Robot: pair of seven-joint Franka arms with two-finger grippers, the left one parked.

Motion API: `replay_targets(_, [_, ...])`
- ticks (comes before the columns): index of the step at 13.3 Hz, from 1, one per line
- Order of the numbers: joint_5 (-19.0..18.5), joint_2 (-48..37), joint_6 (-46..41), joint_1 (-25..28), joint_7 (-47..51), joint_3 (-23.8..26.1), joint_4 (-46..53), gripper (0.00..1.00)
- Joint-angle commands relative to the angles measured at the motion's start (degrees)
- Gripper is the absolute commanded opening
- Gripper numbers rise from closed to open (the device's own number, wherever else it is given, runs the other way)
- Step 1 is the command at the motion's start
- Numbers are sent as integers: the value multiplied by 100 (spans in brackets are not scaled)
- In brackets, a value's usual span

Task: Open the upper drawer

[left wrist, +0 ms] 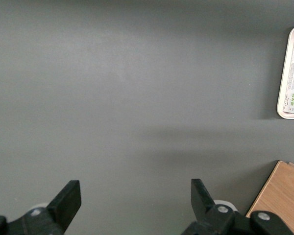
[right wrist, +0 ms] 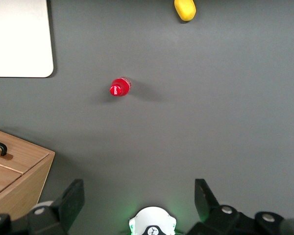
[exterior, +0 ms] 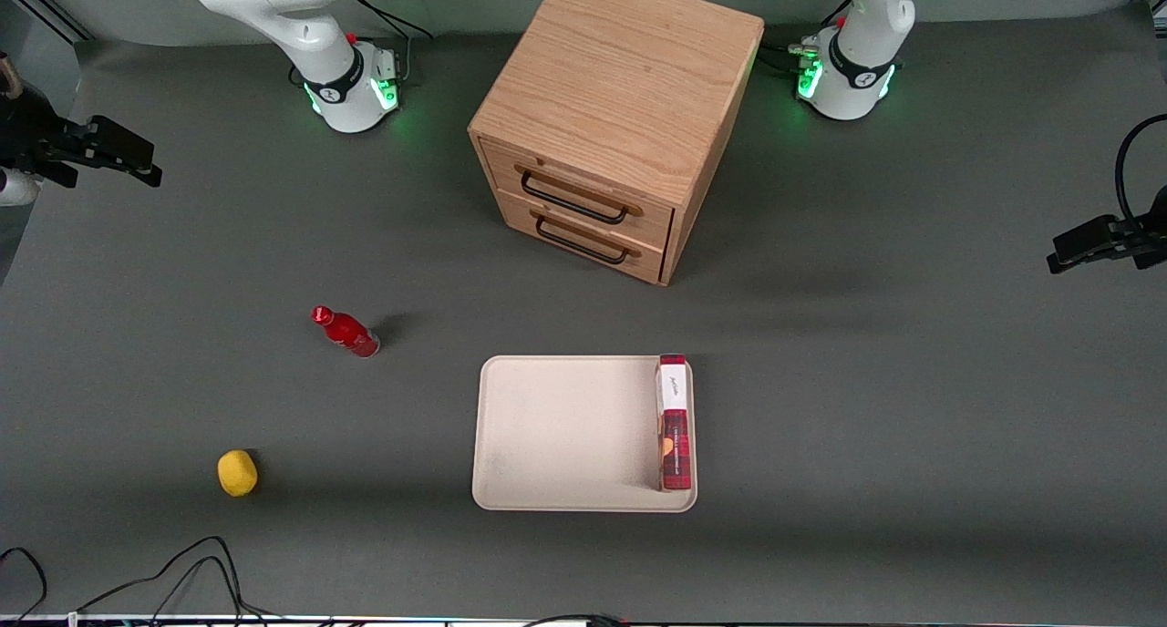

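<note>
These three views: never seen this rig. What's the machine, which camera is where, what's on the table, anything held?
Two white robot arms are bolted to a grey table. One camera looks down from the front; the other two ride on the arms' wrists. The working arm's gripper hangs high over its end of the table, fingers open, holding nothing. On the table: an oak cabinet with the upper drawer shut above a matching lower drawer, a red bottle, a yellow lemon-like object, and a beige tray with a red and white box standing on edge in it.
</note>
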Motion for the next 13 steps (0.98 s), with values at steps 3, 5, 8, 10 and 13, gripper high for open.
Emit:
replay_targets(3, [105,66,8,77,149,-59,132,100])
replay_targets(5, [325,66,8,50,349,-112,132,100])
replay_targets(8, [413,66,8,68,325,-95,193,100])
replay_targets(10, [562,206,17,94,63,-24,324,100])
replay_targets(13, [816,567,-62,86,-1080,124,861,100])
